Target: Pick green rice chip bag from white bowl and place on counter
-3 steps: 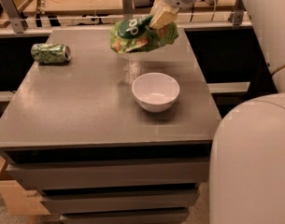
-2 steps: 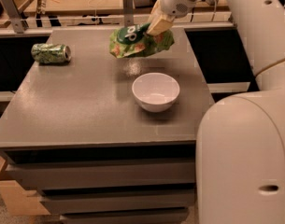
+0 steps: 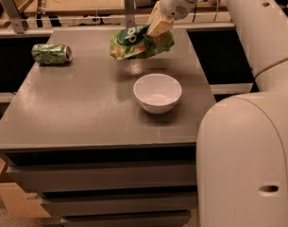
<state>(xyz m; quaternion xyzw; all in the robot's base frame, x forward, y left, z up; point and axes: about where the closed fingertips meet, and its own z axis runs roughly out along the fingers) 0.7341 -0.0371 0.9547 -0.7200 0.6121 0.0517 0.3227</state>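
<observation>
Descent is the recent change. The crumpled light-green foil rice chip bag point(image 3: 139, 44) hangs a little lower than a second ago and has drifted slightly toward the left of the view, while nothing else has shifted. It is in the air, touching nothing but the tan two-finger end effector point(image 3: 155, 31). It dangles just below the end effector, whose fingers are opening at the bag's upper right edge. I judge that the lift out is finished and the placing leg is under way. The fingers are already letting go, and what remains is for the bag to drop onto the surface.

The bag's long axis runs across the view, near level. The end at the fingers is a touch higher than the free end, which sags away from the end effector. Its printed face, with the dark-green oval logo and white letters, points up and toward the camera, and the logo sits just beside the fingers.

Directly under the end effector, a faint blurred reflection of the bag shows on the flat matte grey worktop point(image 3: 77, 112). Below the end effector and nearer the camera stands the small glossy round white bowl point(image 3: 157, 92), upright, with nothing in it and apart from the bag. Well off to the side of the end effector, near the worktop's far left corner, a dented green drink can point(image 3: 51, 54) lies on its side.
</observation>
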